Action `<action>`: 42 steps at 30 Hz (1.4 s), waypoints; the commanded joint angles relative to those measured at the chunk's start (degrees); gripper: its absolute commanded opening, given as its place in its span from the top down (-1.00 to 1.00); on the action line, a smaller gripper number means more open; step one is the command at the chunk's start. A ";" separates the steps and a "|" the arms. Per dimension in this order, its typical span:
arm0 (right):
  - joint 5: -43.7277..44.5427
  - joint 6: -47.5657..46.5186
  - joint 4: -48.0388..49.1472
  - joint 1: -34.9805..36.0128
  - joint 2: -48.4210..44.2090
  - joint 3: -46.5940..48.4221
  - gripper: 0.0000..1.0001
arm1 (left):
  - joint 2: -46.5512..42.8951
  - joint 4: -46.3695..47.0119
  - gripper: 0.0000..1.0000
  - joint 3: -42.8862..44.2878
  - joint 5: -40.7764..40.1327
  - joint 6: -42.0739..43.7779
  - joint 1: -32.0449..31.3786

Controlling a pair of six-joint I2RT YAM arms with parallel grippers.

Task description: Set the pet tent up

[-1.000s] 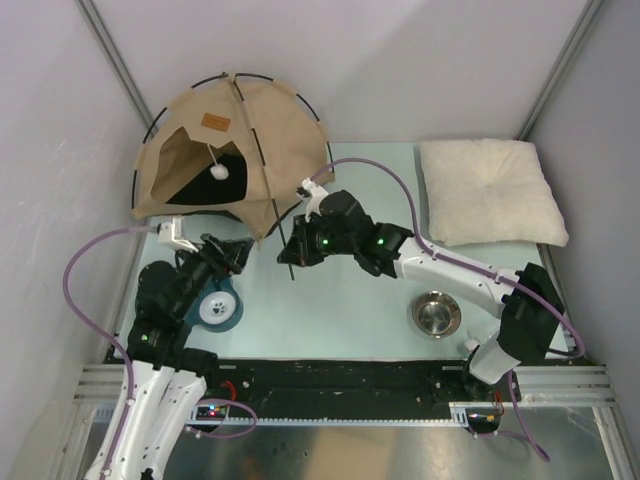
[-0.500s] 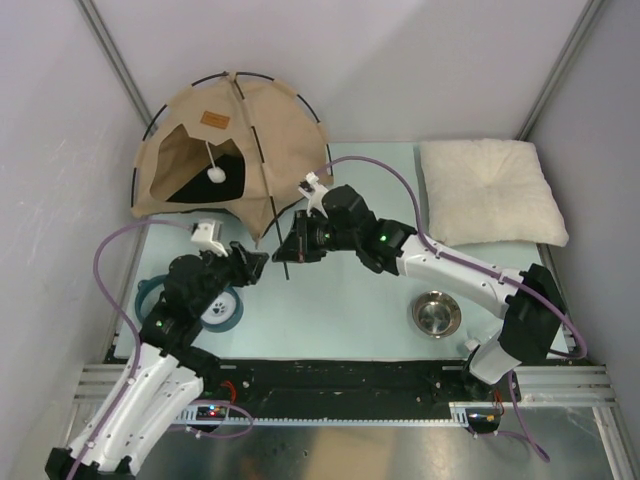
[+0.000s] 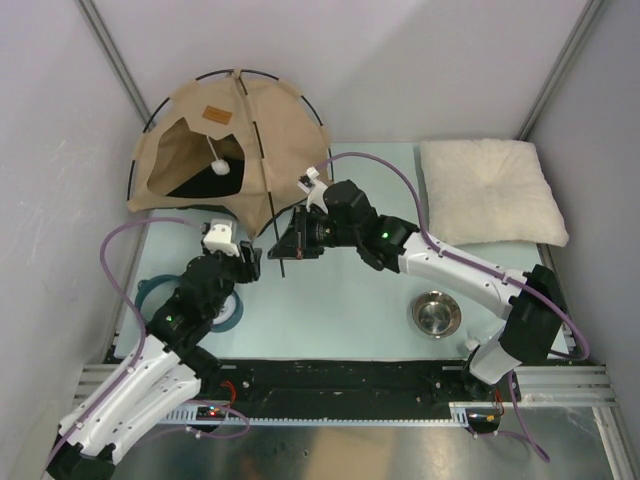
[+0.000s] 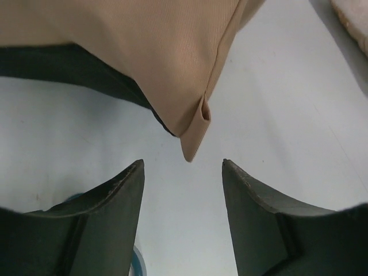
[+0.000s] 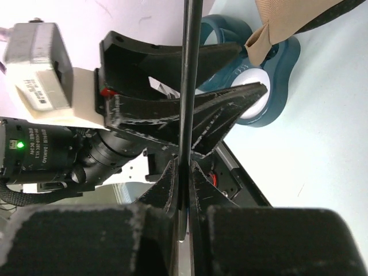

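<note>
The pet tent (image 3: 262,135) stands at the back left: tan fabric, black poles arching over it, a brown label (image 3: 211,112) and a white pompom (image 3: 218,168) in its opening. My right gripper (image 3: 289,247) is shut on a thin black pole (image 5: 188,86) beside the tent's front corner. In the left wrist view that tan corner (image 4: 192,141), with a small sleeve, hangs just beyond my left gripper (image 4: 183,164). It is open with nothing between its fingers (image 4: 121,195). In the top view the left gripper (image 3: 250,260) sits just left of the pole's lower end.
A cream pillow (image 3: 490,190) lies at the back right. A steel bowl (image 3: 436,313) stands near the right arm's base. A blue paw-print dish (image 3: 222,310) lies under the left arm. Grey walls close in the left, back and right sides.
My left arm has come down beside the tent's front corner, with its jaws slightly narrower. The right gripper, still on the pole, has shifted a little left.
</note>
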 commanded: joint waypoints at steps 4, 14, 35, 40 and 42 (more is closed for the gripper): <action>-3.24 2.41 3.38 -0.24 -1.41 2.04 1.00 | -0.45 6.31 -0.32 0.70 -1.76 7.69 -0.38; -6.13 4.37 5.73 -0.73 -0.54 1.67 1.00 | 1.61 9.41 -0.12 -0.01 -1.25 10.50 -0.36; -8.06 4.28 6.31 -1.77 -1.85 1.12 1.00 | 3.14 10.04 0.57 0.21 -3.51 11.18 -0.38; -8.10 4.49 6.61 -1.75 -1.66 1.03 1.00 | 3.91 10.67 0.64 0.48 -2.90 11.28 -0.40; -8.11 4.51 6.81 -1.72 -1.60 1.03 1.00 | 4.53 10.87 0.85 0.64 -1.66 11.32 -0.38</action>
